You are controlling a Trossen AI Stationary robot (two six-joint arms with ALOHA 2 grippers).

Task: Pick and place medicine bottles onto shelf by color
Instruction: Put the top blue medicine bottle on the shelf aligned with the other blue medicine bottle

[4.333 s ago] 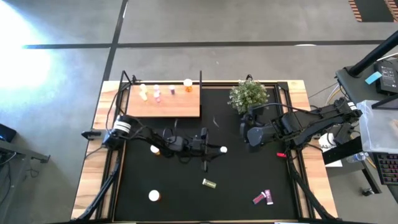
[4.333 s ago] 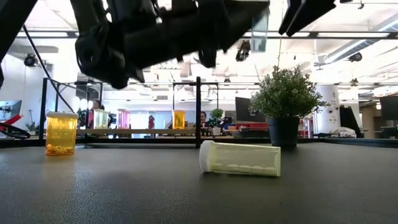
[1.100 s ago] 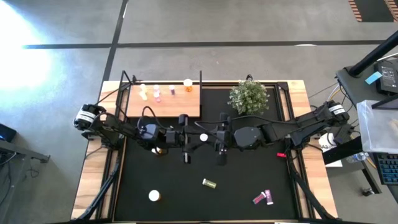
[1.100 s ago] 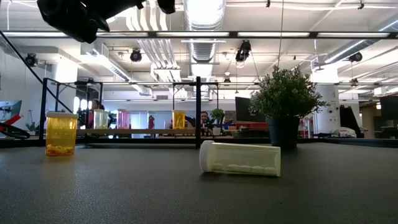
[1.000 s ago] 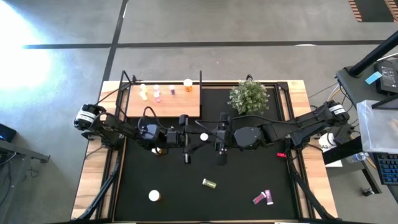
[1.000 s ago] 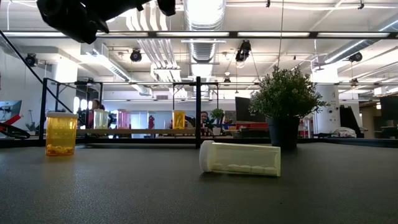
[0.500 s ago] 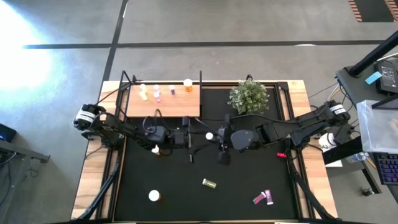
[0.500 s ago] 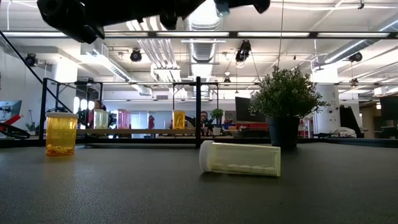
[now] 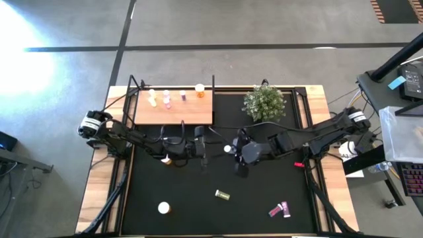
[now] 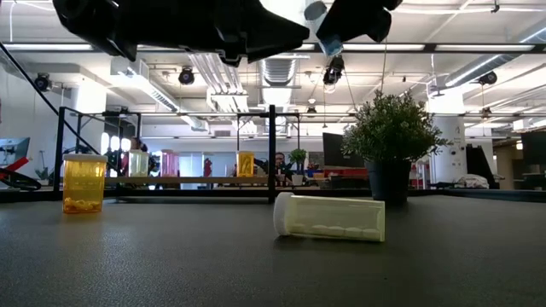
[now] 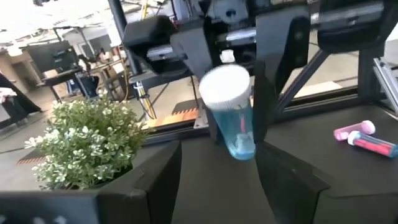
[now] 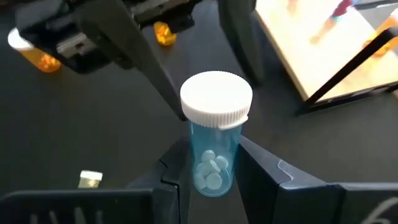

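Note:
A blue-teal medicine bottle (image 12: pixel 214 134) with a white cap hangs over the middle of the black mat, and my right gripper (image 12: pixel 212 152) is shut on it. My left gripper (image 11: pixel 217 168) stands open just left of it, level; its fingers point at the cap (image 9: pixel 227 149) and I see no touch. The shelf (image 9: pixel 175 109), a light-wood board with black posts, lies at the far left and carries several small bottles (image 9: pixel 166 99). An orange bottle (image 10: pixel 84 182) stands on the mat. A yellowish one (image 10: pixel 329 217) lies on its side. My right gripper pinches the blue-teal bottle's lower body (image 12: pixel 214 171) between its two fingers. The fingers come from the table's right, slanting down. The bottle is lifted clear of the mat and tilted, with its white cap end (image 11: pixel 225 86) sticking out past the fingertips toward my left gripper.
A potted green plant (image 9: pixel 264 101) stands at the far side, right of the shelf. On the near part of the mat are an orange bottle (image 9: pixel 162 208), the yellowish lying bottle (image 9: pixel 222 195) and pink bottles (image 9: pixel 279 210). Another orange bottle (image 9: pixel 166 159) sits under my left arm.
Both grippers have sunk and tipped forward, so that they now show at the top of the low view. The blue-teal bottle has gone a little toward the table's right with my right gripper, and its cap now stands clear of my left gripper.

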